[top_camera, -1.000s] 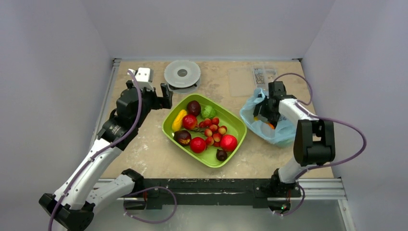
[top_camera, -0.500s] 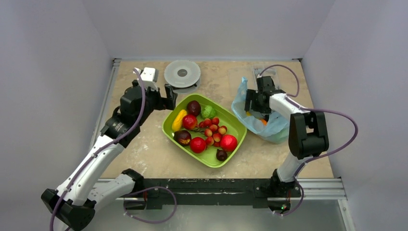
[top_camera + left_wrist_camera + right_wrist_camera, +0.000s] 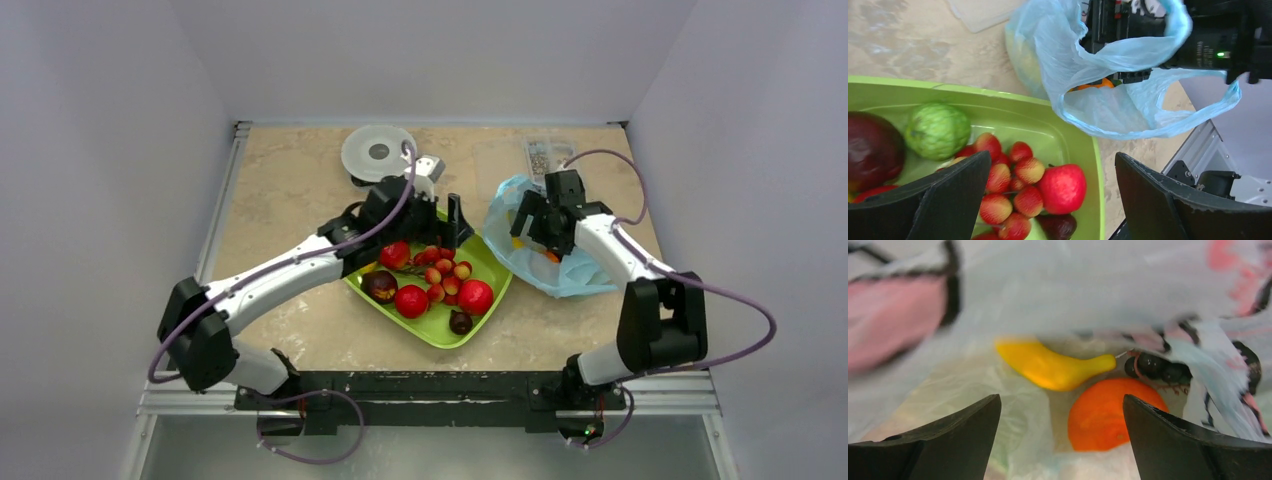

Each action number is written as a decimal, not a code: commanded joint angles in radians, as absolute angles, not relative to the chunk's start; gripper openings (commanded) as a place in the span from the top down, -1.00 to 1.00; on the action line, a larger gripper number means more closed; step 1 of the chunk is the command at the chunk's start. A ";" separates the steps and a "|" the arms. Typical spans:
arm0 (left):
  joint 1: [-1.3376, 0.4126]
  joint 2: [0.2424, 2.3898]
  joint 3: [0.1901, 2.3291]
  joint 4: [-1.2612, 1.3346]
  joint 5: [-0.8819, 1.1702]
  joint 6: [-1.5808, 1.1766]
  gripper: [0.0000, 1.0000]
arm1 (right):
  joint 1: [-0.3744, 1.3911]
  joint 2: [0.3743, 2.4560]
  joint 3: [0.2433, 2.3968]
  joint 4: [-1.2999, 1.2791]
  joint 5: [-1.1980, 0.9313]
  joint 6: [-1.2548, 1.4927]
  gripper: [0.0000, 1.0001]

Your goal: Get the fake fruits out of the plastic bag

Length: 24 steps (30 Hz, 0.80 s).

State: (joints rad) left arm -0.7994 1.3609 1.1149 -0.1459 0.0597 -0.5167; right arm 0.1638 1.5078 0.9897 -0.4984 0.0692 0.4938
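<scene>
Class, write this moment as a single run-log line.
left gripper: open, over green tray | right gripper: open, in plastic bag mouth | in bag: banana, orange, grape bunch | held: nothing

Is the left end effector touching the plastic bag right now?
Apart. The left wrist view shows the left end effector open above the green tray, with tray rim and a strip of table visible between it and the plastic bag.

Green tray (image 3: 430, 331) holds red berries (image 3: 443, 272) and a lumpy green ball (image 3: 938, 131) — grey round disc (image 3: 372, 153) beyond.
</scene>
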 commanded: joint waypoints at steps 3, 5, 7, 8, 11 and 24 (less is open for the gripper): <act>-0.929 1.505 1.188 0.023 -0.080 -0.627 -0.94 | 0.147 1.337 0.969 -0.580 0.110 0.664 -0.89; -0.966 1.519 1.165 0.062 -0.141 -0.647 -0.96 | 0.133 1.290 0.932 -0.577 0.102 0.697 -0.89; -0.994 1.536 1.147 0.102 -0.174 -0.680 -0.97 | 0.124 1.240 0.890 -0.556 0.107 0.719 -0.86; -1.009 1.552 1.153 0.106 -0.189 -0.712 -0.97 | 0.123 1.223 0.871 -0.544 0.110 0.727 -0.84; -1.041 1.616 1.190 0.091 -0.239 -0.798 -0.91 | 0.121 1.186 0.844 -0.538 0.127 0.731 -0.78; -1.144 1.767 1.237 0.126 -0.471 -1.177 -0.60 | 0.120 1.119 0.907 -0.636 0.163 0.699 -0.76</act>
